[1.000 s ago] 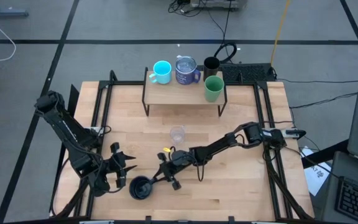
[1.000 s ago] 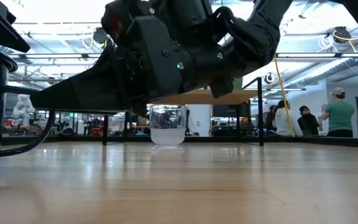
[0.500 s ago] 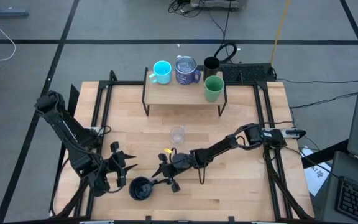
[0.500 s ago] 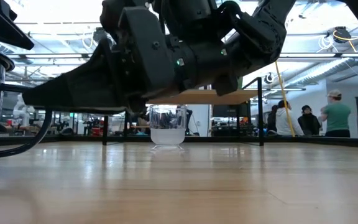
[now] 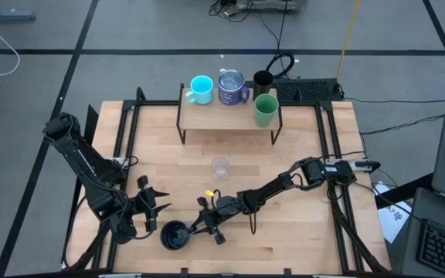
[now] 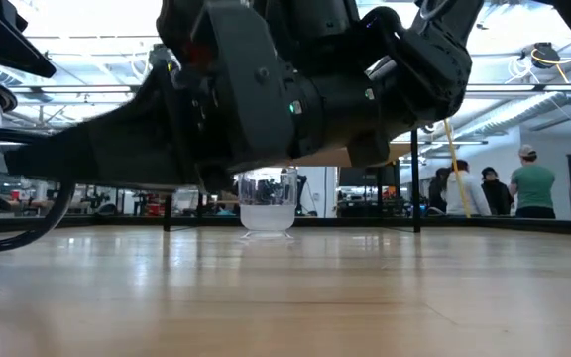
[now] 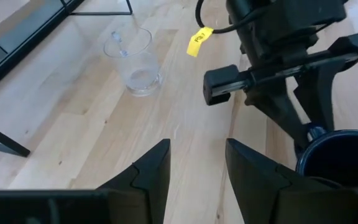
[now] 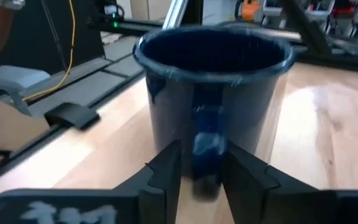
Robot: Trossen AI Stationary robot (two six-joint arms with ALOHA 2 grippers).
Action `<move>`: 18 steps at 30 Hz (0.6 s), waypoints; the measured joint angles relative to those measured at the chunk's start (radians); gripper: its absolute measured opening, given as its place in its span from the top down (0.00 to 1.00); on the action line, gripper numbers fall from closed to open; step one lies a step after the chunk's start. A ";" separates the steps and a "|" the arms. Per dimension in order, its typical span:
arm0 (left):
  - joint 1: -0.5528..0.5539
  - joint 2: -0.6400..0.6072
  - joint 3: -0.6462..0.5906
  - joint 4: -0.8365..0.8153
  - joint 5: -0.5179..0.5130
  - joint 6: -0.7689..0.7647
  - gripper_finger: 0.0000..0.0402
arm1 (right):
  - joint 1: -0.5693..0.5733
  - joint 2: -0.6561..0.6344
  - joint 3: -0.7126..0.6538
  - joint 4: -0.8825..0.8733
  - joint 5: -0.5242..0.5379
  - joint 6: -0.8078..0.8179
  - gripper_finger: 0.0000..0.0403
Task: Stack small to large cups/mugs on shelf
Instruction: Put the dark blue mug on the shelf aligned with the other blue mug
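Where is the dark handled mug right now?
In the high view the dark handled mug stands on the table's near edge, between the left gripper and right gripper.

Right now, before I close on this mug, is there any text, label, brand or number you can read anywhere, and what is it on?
No text is readable anywhere.
Yellow tag on the right arm's cable: dark marks, too small to read.
White marks at the right wrist view's lower edge, on the right gripper body: too blurred to read.
Dark handled mug, small clear glass and the cups on the shelf: no lettering visible.
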 joint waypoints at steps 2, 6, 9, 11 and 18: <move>0.000 0.000 0.000 0.001 -0.001 0.002 0.61 | 0.000 0.000 0.000 0.019 0.001 0.000 0.78; 0.000 0.000 0.000 0.002 -0.001 0.001 0.61 | -0.001 0.000 0.000 0.023 0.002 0.004 0.86; 0.000 0.000 0.000 0.003 -0.001 0.001 0.61 | -0.001 0.000 0.000 0.023 0.003 0.005 0.89; 0.000 0.000 0.000 0.003 -0.001 0.002 0.61 | -0.001 0.000 0.000 0.023 0.003 0.005 0.89; 0.000 0.000 0.000 0.003 -0.001 0.001 0.61 | -0.003 -0.003 0.000 0.019 0.030 -0.005 0.88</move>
